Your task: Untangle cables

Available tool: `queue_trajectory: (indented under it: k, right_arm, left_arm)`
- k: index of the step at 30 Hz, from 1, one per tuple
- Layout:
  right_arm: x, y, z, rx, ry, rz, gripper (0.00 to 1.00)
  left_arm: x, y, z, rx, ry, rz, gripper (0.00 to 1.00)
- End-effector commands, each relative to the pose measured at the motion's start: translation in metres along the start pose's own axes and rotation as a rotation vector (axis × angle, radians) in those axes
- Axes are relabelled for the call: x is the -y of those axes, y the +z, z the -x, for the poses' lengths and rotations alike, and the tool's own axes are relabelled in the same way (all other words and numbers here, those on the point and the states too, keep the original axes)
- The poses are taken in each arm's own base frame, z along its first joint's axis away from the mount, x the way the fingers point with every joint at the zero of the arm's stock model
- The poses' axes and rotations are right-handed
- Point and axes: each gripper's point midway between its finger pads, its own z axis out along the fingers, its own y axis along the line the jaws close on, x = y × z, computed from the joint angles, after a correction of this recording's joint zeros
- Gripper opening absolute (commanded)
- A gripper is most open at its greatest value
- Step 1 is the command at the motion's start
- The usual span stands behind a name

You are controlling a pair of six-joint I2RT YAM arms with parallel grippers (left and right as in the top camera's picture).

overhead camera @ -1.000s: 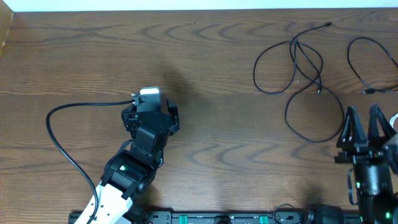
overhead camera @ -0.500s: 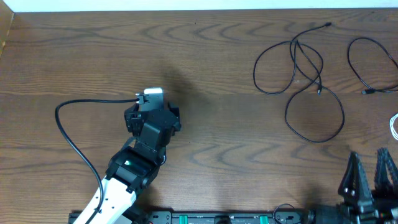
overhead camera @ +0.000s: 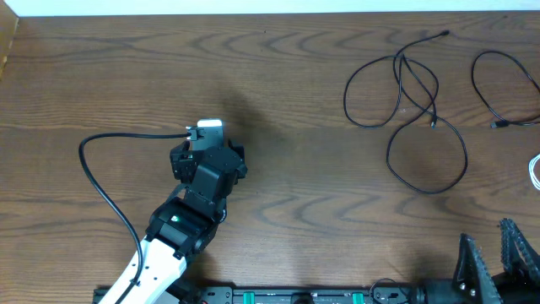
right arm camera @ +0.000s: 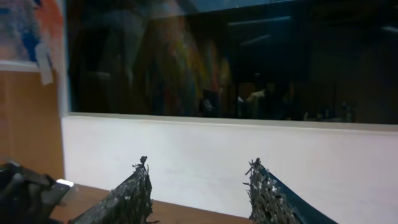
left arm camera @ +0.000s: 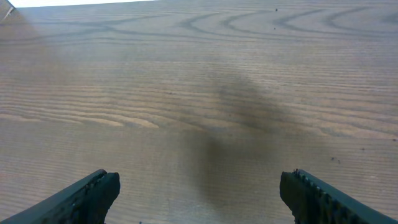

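Right gripper (right arm camera: 199, 165) empty, jaws apart, tilted up at table (overhead camera: 295, 84) edge; left gripper (left arm camera: 199, 180) spread wide, empty; both clear of cables (overhead camera: 426, 118), probably staging a grab.

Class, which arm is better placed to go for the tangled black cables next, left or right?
Right, probably. The right hand, open, is on the same side of the table as the cables; the left hand, also open, hangs over bare wood far from them.

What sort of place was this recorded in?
Likely an indoor lab or workroom: a wood-grain table with loose cables, and a white wall under a big dark window.
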Motion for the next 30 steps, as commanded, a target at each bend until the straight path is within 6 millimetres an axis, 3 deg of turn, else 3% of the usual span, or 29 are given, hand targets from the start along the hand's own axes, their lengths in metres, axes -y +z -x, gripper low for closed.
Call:
queue_trajectory:
  k: [1,9,11,15,30]
  right_arm:
    - [-0.0046,-0.0033,0.0046,0.013,0.0,0.029,0.51]
    - [-0.0062,-0.004,0.0078,0.024,0.0,0.039,0.61]
    - [-0.0067,-0.0044,0.0106,0.034,-0.004,0.041,0.69]
    - [-0.0068,-0.0048,0.0118,0.037,-0.005,0.039,0.99]
    - [-0.004,-0.004,0.0125,0.041,-0.018,0.009,0.99]
  left_arm:
    - [-0.0046,0.0009,0.0005,0.002,0.008,0.027,0.89]
    - [-0.0046,0.0009,0.0005,0.002,0.008,0.027,0.89]
    - [-0.0046,0.0009,0.0005,0.002,0.008,0.027,0.9]
    - [-0.0046,0.0009,0.0005,0.002,0.008,0.027,0.89]
    - [-0.0046,0.0009,0.0005,0.002,0.008,0.027,0.9]
